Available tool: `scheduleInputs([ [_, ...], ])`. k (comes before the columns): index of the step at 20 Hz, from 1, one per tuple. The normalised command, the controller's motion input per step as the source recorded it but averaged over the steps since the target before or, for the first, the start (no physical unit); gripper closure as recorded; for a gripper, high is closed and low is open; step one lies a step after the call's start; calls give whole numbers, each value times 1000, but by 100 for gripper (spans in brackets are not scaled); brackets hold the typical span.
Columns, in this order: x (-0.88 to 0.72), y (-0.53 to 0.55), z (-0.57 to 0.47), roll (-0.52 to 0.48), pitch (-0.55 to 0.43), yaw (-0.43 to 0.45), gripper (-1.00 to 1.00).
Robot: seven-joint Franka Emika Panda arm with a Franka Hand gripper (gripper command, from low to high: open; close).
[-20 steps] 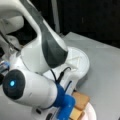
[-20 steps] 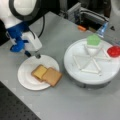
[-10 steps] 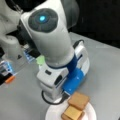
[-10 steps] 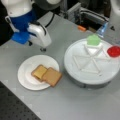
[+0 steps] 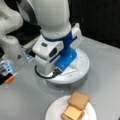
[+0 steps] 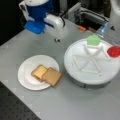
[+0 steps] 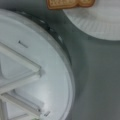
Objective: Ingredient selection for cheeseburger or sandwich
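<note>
A white paper plate [image 6: 26,81] [image 5: 56,110] carries the ingredients. A yellow cheese square [image 6: 38,72] [image 5: 73,112] lies on a brown piece whose edge shows under it. A tan-brown bread square [image 6: 53,77] [image 5: 78,100] rests beside it and overlaps its edge. In the wrist view the bread [image 7: 61,3] shows at the top, on the plate [image 7: 100,22]. My gripper [image 6: 56,37] [image 5: 46,72] hangs behind the plate, by the round tray's rim, apart from the food. Its fingers do not show in the wrist view.
A round white divided tray [image 6: 82,75] [image 5: 80,70] [image 7: 57,75] stands at a front view's right. It holds a green leaf-like piece [image 6: 93,39] and a red disc [image 6: 114,51]. An orange object [image 6: 81,28] and equipment lie behind the tray.
The arm has lifted off the plate and drawn back toward the round tray. The bread and cheese stay on the plate where they lay.
</note>
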Motion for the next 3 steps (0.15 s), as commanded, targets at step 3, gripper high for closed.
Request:
scheduleInputs([
  [3,-369,198,-86,-73,-119,-143,-100],
])
